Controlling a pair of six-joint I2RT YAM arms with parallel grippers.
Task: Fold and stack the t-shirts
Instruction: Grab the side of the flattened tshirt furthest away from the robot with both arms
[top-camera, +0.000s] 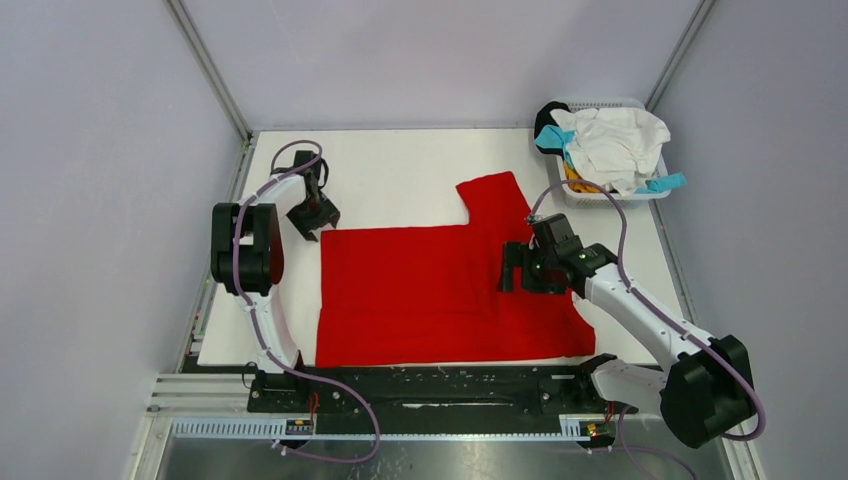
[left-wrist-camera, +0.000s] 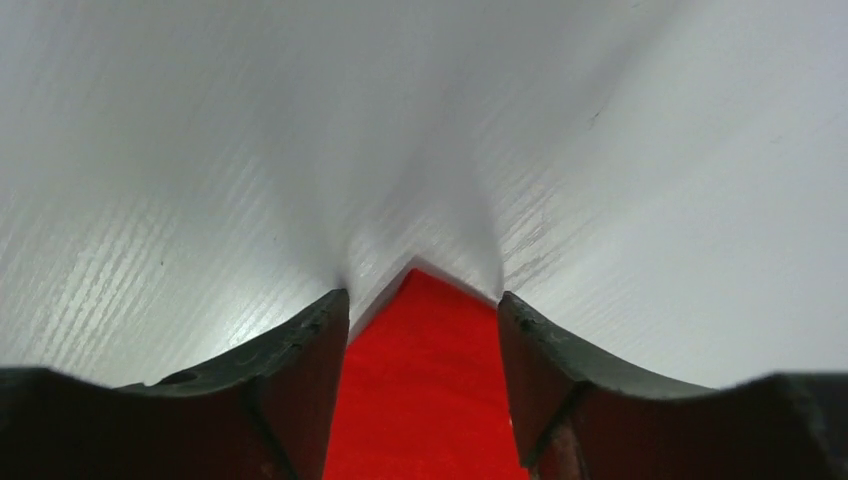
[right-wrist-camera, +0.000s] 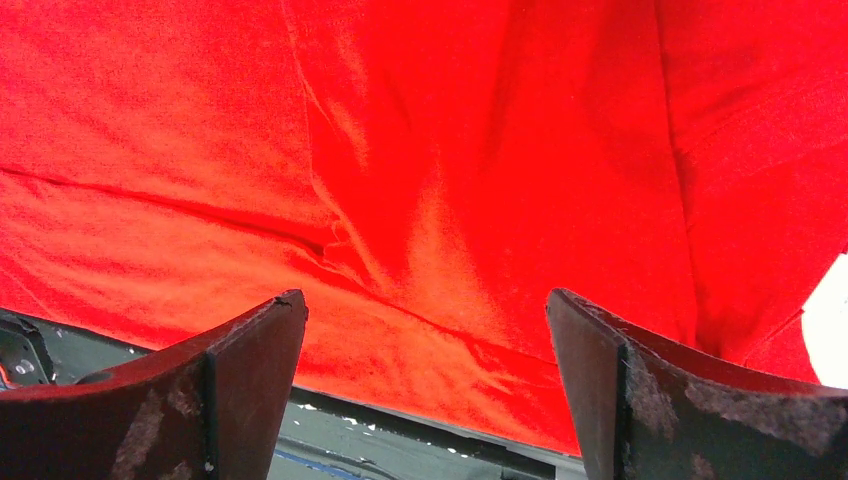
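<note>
White table (top-camera: 400, 170) carries your red t-shirt (top-camera: 420, 290); left gripper (left-wrist-camera: 422, 305) straddles its ten-o'clock corner, parted; right gripper (right-wrist-camera: 425, 310) spread wide, empty.

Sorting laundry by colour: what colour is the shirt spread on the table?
The shirt is bright red; top external view.

The red shirt (top-camera: 430, 290) is showing matt, soft woven cloth. The white counter (left-wrist-camera: 180, 180) is shining slightly, with fine wood-like grain. The fingers (right-wrist-camera: 250, 370) of the right hand (right-wrist-camera: 425, 296) are looking dark, matt and scuffed.
</note>
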